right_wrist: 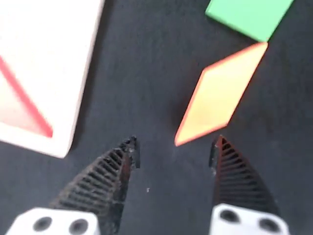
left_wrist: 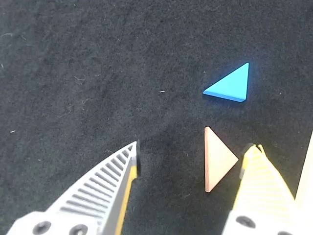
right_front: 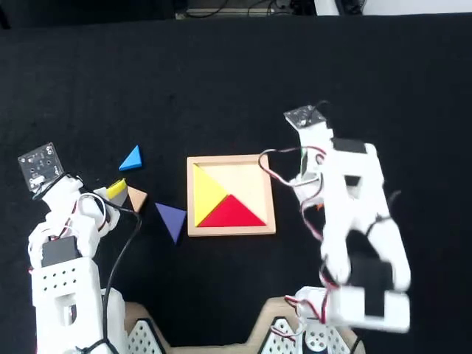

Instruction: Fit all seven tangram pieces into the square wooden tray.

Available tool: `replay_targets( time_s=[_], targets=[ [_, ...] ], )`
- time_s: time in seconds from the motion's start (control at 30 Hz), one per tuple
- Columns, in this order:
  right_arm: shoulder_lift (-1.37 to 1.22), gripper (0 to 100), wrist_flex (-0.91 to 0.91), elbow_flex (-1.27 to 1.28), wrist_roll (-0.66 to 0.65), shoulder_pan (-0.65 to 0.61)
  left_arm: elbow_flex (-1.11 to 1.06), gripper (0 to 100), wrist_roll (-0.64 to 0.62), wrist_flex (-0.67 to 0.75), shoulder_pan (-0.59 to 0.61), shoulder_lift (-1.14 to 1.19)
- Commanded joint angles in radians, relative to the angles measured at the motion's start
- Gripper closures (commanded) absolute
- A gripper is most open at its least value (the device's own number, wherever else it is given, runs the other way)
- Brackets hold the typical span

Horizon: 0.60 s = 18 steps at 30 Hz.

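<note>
The square wooden tray (right_front: 231, 231) lies mid-table and holds a yellow triangle (right_front: 206, 193) and a red triangle (right_front: 231, 214). To its left lie a purple triangle (right_front: 172, 219), a tan triangle (right_front: 137, 198) and a small blue triangle (right_front: 132, 158). My left gripper (left_wrist: 193, 147) is open just above the cloth. The tan triangle (left_wrist: 216, 159) sits between its fingers, close to the yellow one, with the blue triangle (left_wrist: 230, 84) beyond. My right gripper (right_wrist: 175, 143) is open beside the tray (right_wrist: 54, 58), its tips at a corner of an orange parallelogram (right_wrist: 222, 95). A green piece (right_wrist: 249, 14) lies past it.
The table is covered with black cloth. The right arm (right_front: 346, 192) stands over the spot right of the tray and hides the pieces there in the high view. Both arm bases sit at the near edge.
</note>
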<state>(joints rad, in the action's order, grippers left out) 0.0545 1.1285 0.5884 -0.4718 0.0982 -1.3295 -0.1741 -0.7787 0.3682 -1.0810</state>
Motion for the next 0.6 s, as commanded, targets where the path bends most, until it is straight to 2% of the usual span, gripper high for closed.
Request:
replay_targets(
  time_s=[0.0,0.3,0.57],
  targets=[
    [-0.117,75.3,-0.06,-0.094,0.012,0.0,0.007,67,-0.011,0.012,-0.013,-0.009],
    [-0.257,75.7,-0.072,-0.214,0.011,0.043,0.007,67,-0.011,0.012,-0.013,-0.012],
    [-0.143,75.8,-0.031,-0.239,-0.054,0.04,0.007,67,-0.009,0.012,-0.013,-0.014]
  ],
)
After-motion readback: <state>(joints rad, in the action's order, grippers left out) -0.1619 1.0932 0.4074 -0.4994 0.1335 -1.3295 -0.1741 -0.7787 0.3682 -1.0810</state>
